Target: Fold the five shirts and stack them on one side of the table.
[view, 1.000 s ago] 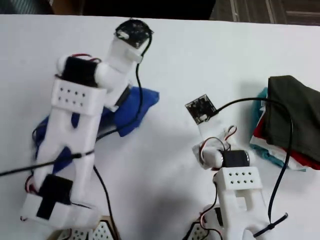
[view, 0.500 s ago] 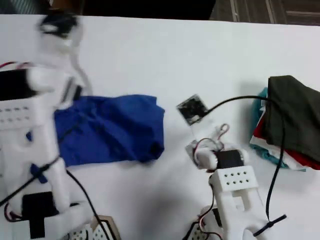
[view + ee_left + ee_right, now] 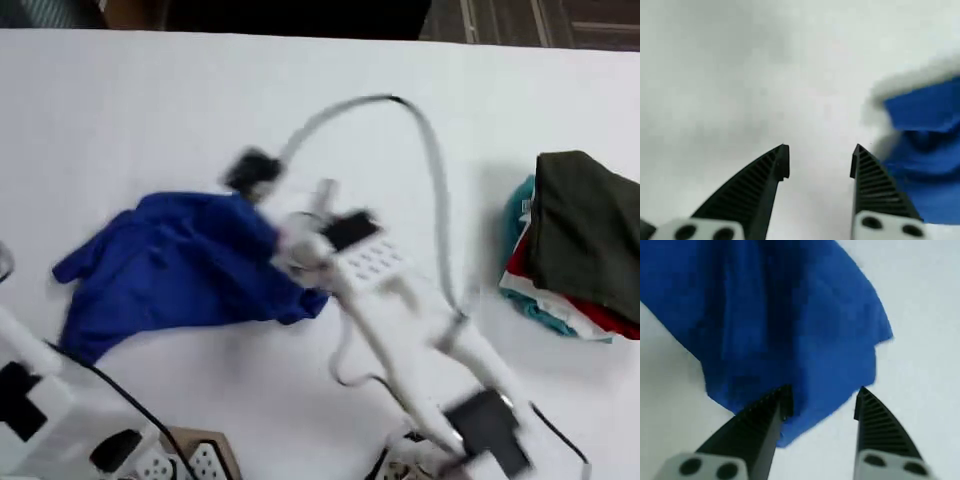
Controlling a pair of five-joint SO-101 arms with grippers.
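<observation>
Blue shirt (image 3: 180, 260) lies crumpled on the left half of the white tabletop (image 3: 330, 70). A folded stack (image 3: 575, 240) topped by a dark olive shirt sits at the right edge. Right tool (image 3: 822, 390), jaws apart, hangs over the blue shirt's edge. Left tool (image 3: 820, 147), jaws likewise spread, is above bare tabletop just beside it.

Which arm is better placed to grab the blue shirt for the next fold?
Right, I'd say. The right gripper is open at the blue shirt's edge, with cloth showing between its fingers. The left gripper, also open, faces bare table with the shirt off to one side.
</observation>
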